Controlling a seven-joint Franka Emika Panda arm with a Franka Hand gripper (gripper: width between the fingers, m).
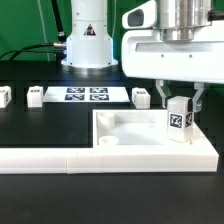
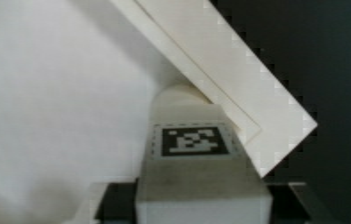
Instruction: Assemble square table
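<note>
As my half-closed pincer (image 1: 181, 104) grips the leg (image 1: 178, 122) upright, I judge its axis points down at the tabletop's (image 1: 140, 153) corner, on the exterior view's right.

Table (image 1: 30, 190), tabletop (image 1: 140, 132), legs (image 1: 37, 96), marker board (image 1: 85, 95), barrier (image 1: 40, 158)

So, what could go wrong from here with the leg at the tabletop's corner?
1. The gripper grips the leg only at its upper part, so the leg could tilt when pressed into the tabletop.
2. Any hole beneath the leg is hidden in both views. If misaligned, the leg may jam or catch the tabletop's wall, which runs close beside it in the wrist view.
</note>
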